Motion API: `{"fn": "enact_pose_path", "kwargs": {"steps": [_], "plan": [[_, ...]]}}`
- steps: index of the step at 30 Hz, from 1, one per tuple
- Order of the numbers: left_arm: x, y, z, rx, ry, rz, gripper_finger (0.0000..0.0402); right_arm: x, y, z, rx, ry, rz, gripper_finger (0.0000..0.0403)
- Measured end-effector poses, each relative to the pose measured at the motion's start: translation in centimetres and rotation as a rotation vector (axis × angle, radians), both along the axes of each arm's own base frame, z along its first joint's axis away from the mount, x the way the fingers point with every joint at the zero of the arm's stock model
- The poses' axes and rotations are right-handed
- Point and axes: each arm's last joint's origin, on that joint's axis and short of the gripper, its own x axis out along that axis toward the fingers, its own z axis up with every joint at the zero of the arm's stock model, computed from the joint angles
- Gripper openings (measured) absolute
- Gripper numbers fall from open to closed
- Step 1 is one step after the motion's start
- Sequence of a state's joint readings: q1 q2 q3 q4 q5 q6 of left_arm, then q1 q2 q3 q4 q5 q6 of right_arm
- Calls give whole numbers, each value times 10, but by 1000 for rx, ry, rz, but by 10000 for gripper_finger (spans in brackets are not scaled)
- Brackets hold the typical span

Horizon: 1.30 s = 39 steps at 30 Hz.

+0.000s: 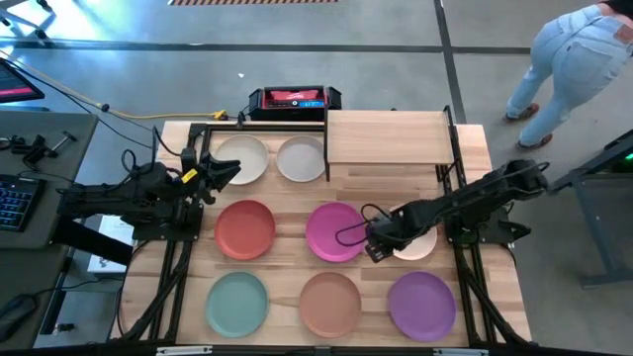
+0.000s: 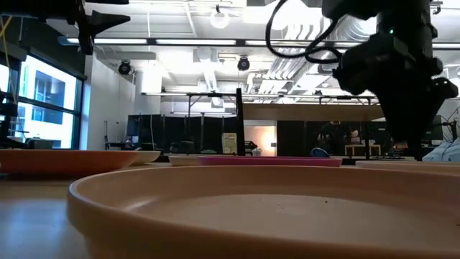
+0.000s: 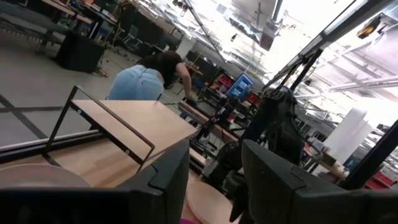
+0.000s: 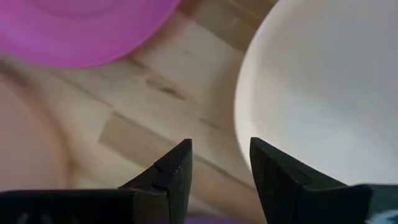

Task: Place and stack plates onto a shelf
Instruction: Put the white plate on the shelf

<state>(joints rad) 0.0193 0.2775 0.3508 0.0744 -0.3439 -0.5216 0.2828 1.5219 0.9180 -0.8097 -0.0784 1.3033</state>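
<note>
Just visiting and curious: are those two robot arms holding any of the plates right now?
No, nothing is held. The right end effector hovers open beside the pale peach plate; the left end effector waits open, empty.

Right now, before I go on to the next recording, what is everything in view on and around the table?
off-white plates: two, side by side at the table's back, left of the shelf
shelf: one, light wood on black posts, back right, nothing on it
orange-red plate: one, middle row, left
magenta plate: one, middle row, centre
pale peach plate: one, middle row, right, partly under the right arm
teal plate: one, front left
tan plate: one, front centre
purple plate: one, front right
person: one, in jeans, bent over beyond the table
left gripper: open, empty, by the off-white plates
right gripper: open, empty, between the magenta and pale peach plates
</note>
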Motion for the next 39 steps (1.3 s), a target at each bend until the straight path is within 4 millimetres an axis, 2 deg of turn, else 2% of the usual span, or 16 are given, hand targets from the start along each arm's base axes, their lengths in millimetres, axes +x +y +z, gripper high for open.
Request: {"fn": "enact_pose_path", "kwargs": {"steps": [11, 23, 27, 35, 39], "plan": [[0, 0, 0, 1, 3, 0, 138, 7, 2, -28, -82, 94, 2, 142], [0, 0, -2, 2, 19, -11, 138, 11, 3, -43, -123, 140, -6, 137], [1, -1, -3, 2, 33, -25, 138, 11, 3, -43, -123, 138, -8, 108], [1, -1, -4, 3, 38, -26, 138, 12, 3, -41, -128, 152, -24, 11], [1, -1, -4, 4, 39, -26, 138, 16, 4, -33, -131, 160, -24, 7]]}}
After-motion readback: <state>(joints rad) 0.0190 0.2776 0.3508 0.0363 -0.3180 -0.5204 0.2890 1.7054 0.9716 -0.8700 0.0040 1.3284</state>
